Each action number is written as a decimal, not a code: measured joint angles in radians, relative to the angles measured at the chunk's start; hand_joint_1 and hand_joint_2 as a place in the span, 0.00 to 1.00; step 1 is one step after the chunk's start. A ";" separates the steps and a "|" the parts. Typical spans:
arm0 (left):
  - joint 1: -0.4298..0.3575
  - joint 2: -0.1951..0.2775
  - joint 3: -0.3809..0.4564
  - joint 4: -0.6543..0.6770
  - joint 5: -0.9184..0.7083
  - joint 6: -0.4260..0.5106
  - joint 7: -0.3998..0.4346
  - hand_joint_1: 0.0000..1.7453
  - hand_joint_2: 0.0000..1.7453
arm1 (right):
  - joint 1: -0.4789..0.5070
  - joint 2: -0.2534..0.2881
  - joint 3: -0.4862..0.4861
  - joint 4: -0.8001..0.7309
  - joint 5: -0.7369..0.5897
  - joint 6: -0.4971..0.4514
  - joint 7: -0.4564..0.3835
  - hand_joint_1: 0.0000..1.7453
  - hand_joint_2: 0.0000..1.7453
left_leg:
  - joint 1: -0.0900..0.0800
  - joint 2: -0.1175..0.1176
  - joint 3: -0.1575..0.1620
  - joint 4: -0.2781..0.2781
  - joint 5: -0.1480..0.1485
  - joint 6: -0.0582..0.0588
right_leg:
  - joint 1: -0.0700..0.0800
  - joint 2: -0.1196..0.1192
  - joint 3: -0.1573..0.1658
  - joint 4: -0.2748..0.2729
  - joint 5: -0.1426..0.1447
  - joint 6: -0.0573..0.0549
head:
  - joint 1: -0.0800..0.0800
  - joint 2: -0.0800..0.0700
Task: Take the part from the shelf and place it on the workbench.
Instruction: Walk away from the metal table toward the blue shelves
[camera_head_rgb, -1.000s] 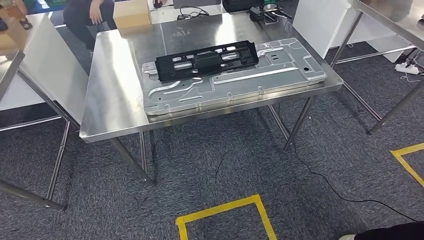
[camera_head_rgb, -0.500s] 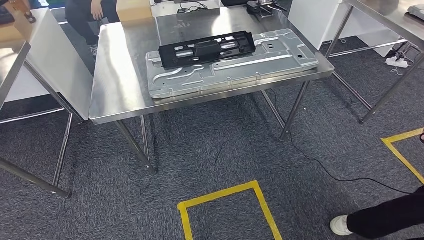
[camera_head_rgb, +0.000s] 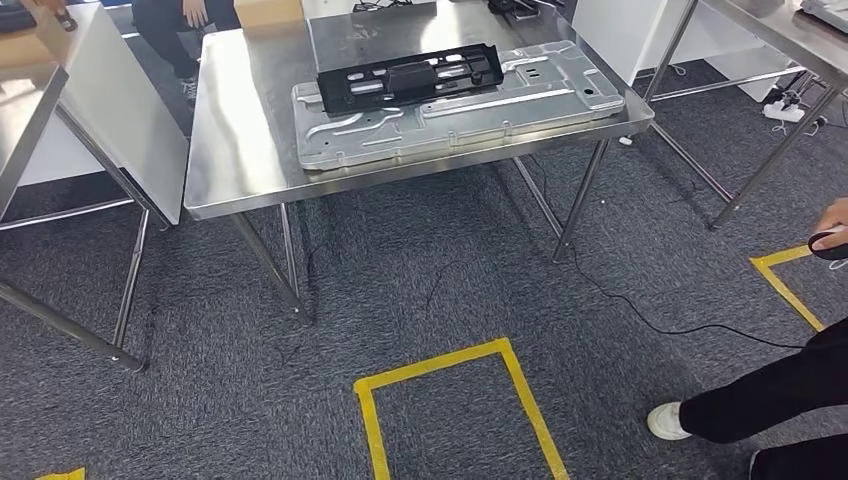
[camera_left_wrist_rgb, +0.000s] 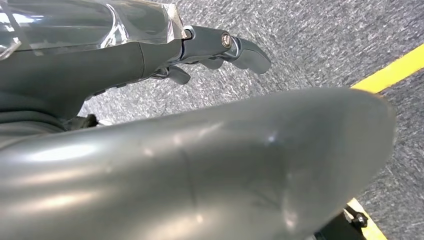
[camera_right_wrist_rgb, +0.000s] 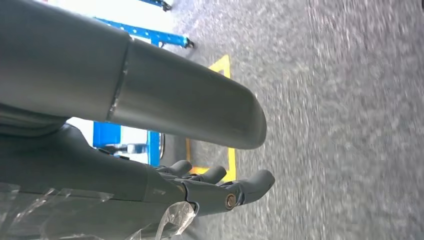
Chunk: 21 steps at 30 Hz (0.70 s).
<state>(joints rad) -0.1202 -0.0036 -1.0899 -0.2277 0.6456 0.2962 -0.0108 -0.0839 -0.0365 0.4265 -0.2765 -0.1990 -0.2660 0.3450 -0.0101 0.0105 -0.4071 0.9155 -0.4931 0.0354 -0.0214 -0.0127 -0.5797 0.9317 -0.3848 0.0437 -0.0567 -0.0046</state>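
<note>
Head view showed a grey, coarse-woven carpet (camera_head_rgb: 420, 300) across the room, crossed by a thin black cable (camera_head_rgb: 640, 315) and marked with a yellow tape square (camera_head_rgb: 455, 400) whose near side was cut off at the frame edge. A stainless steel workbench (camera_head_rgb: 240, 130) on slanted tube legs stood on it, its far edge cropped. On its top lay a large pressed sheet-metal panel (camera_head_rgb: 460, 115) with ribs and holes, and across that the black part (camera_head_rgb: 410, 75), a long flat moulded piece with cut-outs. A person's dark trouser leg and white shoe (camera_head_rgb: 668, 420) entered at the side, the body out of frame.

In the left wrist view the left hand (camera_left_wrist_rgb: 220, 47) hung over the carpet, well apart from the part, its dark fingers loosely curved, apart and holding nothing; the thick grey thumb blocked much of the scene. The right hand (camera_right_wrist_rgb: 220, 187) hung likewise, fingers apart and empty, with blue framework (camera_right_wrist_rgb: 130, 140) beyond it blurred.
</note>
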 joint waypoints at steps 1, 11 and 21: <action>-0.001 0.000 0.000 0.000 0.000 0.000 0.001 0.00 0.00 | 0.000 0.002 0.000 0.002 0.000 0.001 0.002 0.00 0.00 | -0.003 0.000 0.009 -0.025 -0.008 0.004 | 0.000 -0.002 -0.003 0.000 0.007 0.006 | 0.000 0.000; 0.006 0.001 0.000 0.000 0.000 -0.001 0.002 0.00 0.00 | -0.001 0.012 0.000 0.017 0.001 0.001 0.004 0.00 0.00 | -0.013 -0.030 -0.035 -0.028 0.031 0.048 | 0.001 0.013 -0.059 0.249 -0.130 0.019 | 0.002 0.000; 0.000 0.003 0.000 0.000 0.001 -0.002 0.007 0.00 0.00 | -0.001 0.025 0.001 0.025 0.001 0.004 -0.009 0.00 0.00 | -0.011 -0.048 -0.103 0.073 -0.016 0.003 | -0.007 0.048 0.074 -0.011 -0.060 -0.018 | 0.000 0.000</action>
<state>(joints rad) -0.1200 -0.0002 -1.0902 -0.2276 0.6463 0.2945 -0.0038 -0.0851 -0.0116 0.4272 -0.2510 -0.1980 -0.2617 0.3360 -0.0212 -0.0373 -0.5100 0.9886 -0.5091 0.0386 -0.0280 0.0349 -0.5053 0.9205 -0.4450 0.0255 -0.0567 -0.0043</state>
